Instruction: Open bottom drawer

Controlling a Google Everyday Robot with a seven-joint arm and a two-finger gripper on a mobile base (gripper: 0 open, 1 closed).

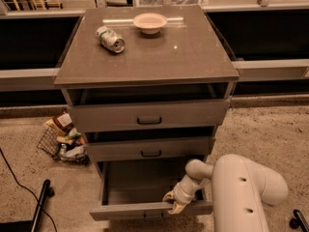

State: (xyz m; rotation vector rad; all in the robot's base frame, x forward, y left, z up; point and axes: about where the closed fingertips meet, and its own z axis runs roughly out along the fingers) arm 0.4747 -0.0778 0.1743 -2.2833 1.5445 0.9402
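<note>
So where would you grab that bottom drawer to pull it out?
By the top edge of its front panel, from above: the bottom drawer is already partly out, so that rim is exposed. The gripper sits right there. Its small handle faces forward, low down.

The robot's single arm [244,197] enters from the lower right corner of the view, and its thick, rounded, cream-white link fills much of that corner. Two small dark holes show on the side of that link. At the link's upper left end a rounded joint [198,168] bends, and from it a slimmer, ribbed wrist section [186,187] slopes down and to the left. At the end of the wrist sits the hand [174,206], low in the view and a little right of centre, pointing down and leftward. Its tip is pale yellowish against the white of the arm.
</note>
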